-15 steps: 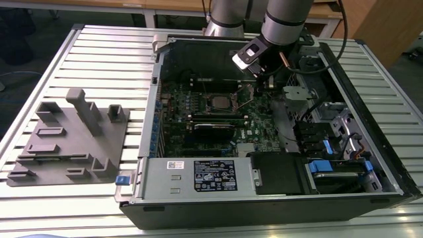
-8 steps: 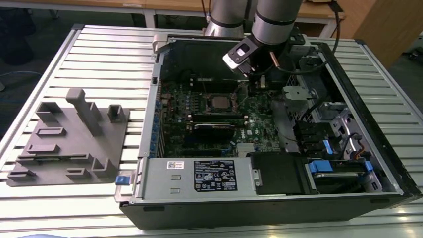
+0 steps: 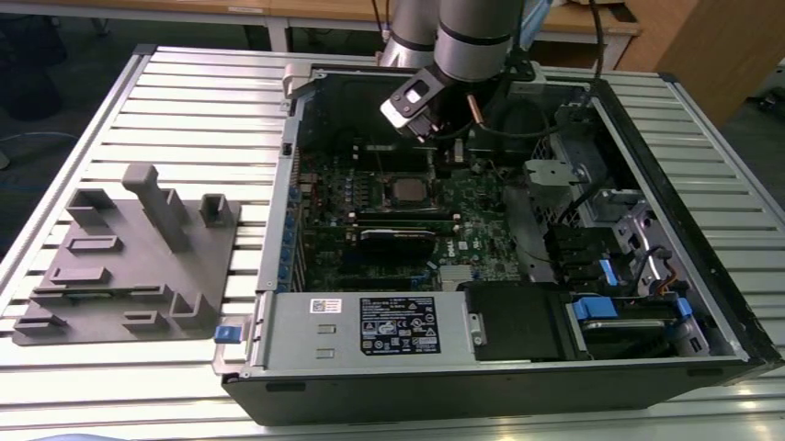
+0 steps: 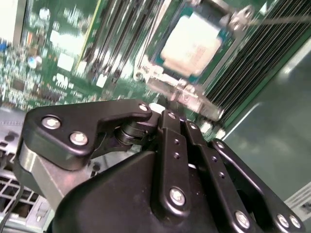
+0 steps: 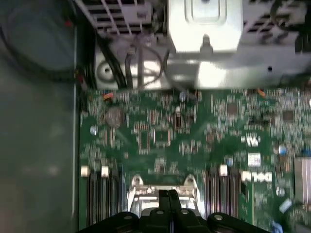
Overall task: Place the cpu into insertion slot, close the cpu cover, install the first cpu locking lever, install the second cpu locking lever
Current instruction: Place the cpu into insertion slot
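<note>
Black linkage bars of the gripper crowd the front of the second wrist view, and its 2 fingers lie pressed together with nothing between them. The first wrist view shows the same closed tips meeting in a thin seam.

Just beyond them in the second wrist view, the cpu sits in the insertion slot, its dull silver face up and a thin green edge showing. A silvery metal bracket lies on the slot's near side; it cannot be told whether this is the cover. Long black memory slots run beside it.

The first wrist view adds the green circuit board stretching away to a bright metal cage.

The exterior view alone takes in the surroundings. The arm hangs over the open computer case, which lies on a slatted metal table. A grey moulded fixture rests on the exterior view's left. Wooden furniture stands behind.
</note>
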`<move>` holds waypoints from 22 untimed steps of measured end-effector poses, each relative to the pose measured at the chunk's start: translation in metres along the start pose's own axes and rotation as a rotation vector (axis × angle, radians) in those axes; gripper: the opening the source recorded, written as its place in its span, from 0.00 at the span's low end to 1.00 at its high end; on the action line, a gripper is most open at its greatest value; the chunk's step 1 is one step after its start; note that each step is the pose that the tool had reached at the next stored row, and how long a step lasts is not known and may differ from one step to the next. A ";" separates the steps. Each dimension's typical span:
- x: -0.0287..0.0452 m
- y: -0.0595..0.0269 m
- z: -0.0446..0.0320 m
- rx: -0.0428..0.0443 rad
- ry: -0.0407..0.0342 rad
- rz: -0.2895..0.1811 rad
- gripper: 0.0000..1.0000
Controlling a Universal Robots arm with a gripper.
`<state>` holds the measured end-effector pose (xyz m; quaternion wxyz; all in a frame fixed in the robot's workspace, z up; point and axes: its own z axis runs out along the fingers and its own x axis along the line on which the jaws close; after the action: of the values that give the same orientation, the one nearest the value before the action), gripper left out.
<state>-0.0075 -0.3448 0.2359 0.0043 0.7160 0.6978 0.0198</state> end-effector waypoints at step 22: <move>-0.0004 -0.0128 0.0008 0.0093 -0.0002 0.000 0.10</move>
<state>-0.0202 -0.3449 0.2346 0.0011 0.7161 0.6978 0.0165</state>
